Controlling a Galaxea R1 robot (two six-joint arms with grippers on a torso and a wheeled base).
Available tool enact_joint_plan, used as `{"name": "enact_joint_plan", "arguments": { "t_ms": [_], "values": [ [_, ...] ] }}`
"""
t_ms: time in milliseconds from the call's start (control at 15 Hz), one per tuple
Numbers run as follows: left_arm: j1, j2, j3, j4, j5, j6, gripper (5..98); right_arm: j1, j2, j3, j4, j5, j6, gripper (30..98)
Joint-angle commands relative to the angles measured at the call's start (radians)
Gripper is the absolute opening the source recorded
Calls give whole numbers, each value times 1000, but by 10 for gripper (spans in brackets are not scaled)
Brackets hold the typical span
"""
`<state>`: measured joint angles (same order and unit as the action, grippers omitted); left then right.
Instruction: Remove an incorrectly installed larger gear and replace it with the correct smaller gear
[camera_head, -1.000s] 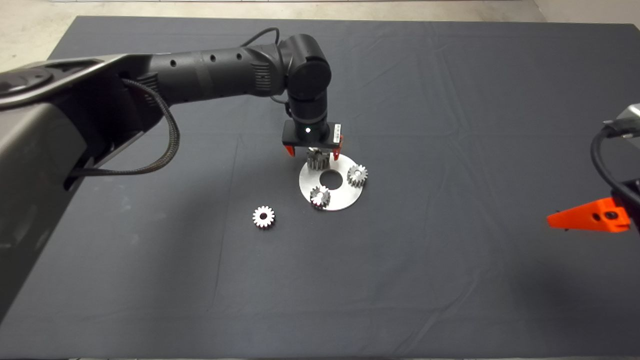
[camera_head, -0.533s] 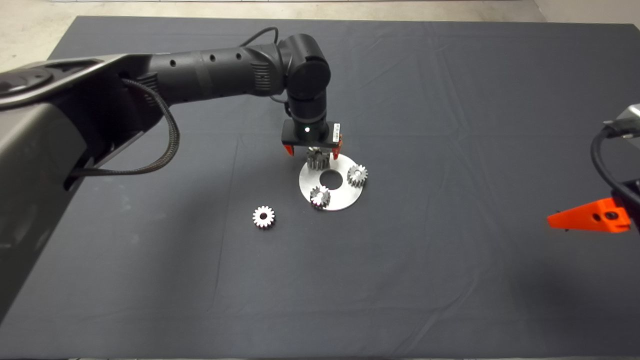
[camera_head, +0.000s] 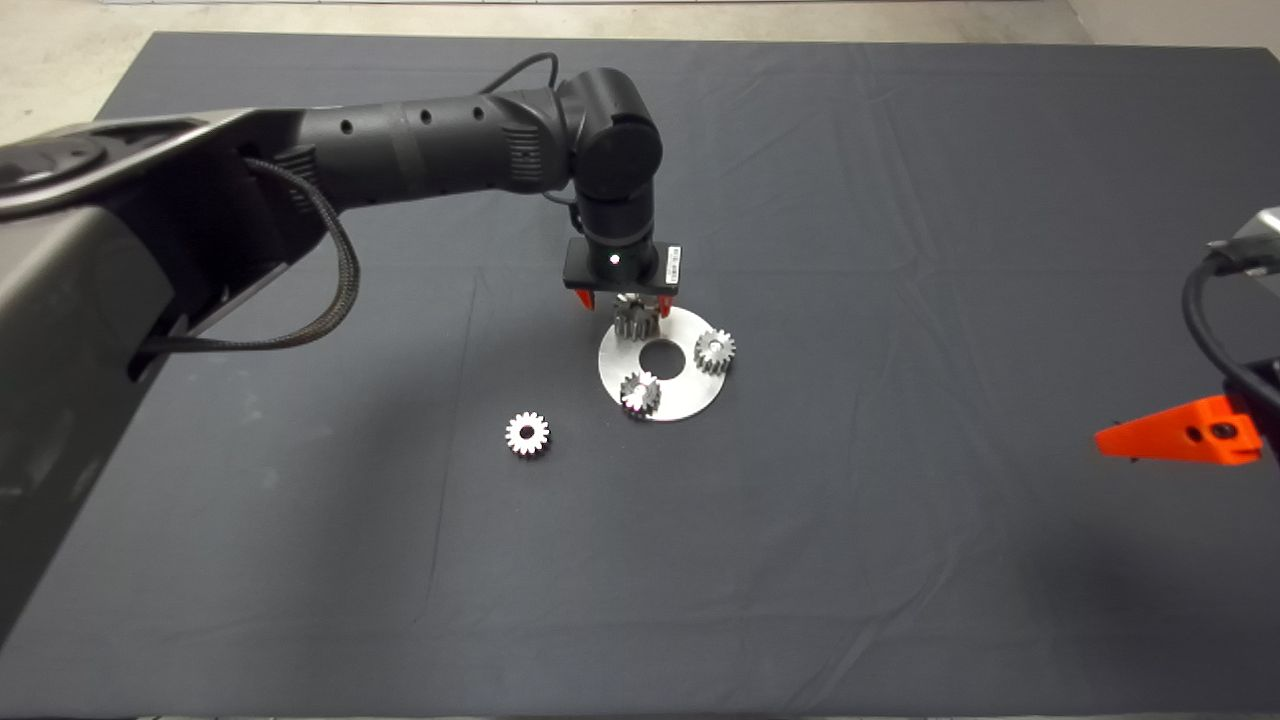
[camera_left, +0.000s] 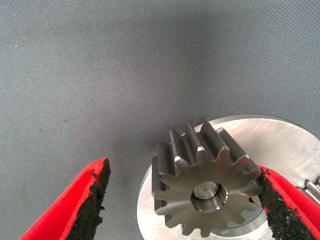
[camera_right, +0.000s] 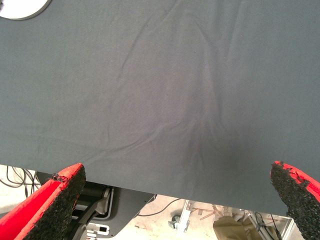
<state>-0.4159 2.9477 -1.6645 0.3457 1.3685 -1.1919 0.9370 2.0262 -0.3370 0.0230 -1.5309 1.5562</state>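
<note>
Early stage: left gripper (camera_head: 621, 301), jaws spread around the larger gear (camera_left: 207, 187) on the plate (camera_head: 690, 395), not yet clamped; smaller gear (camera_head: 527, 433) waits left; right gripper (camera_head: 1175, 435), jaws spread, parked.

larger gear (camera_head: 634, 318) top visible — plate (camera_left: 280, 140) edge-cropped

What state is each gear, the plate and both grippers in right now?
larger gear: upright on the round plate, one pad touching its teeth
left gripper: open, straddling it
two small gears: seated on the plate
smaller gear: flat on the mat, apart
right gripper: open, parked at the mat's right edge
</note>
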Motion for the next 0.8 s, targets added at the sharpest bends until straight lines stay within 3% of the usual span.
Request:
{"name": "enact_joint_plan", "arguments": {
  "t_ms": [0,733],
  "values": [
    [-15,5,8,12,8,2,705,20,4,-2,32,-101,-1,977],
    [-15,5,16,10,13,-2,516,20,3,-2,32,-100,1,977]
  ]
}}
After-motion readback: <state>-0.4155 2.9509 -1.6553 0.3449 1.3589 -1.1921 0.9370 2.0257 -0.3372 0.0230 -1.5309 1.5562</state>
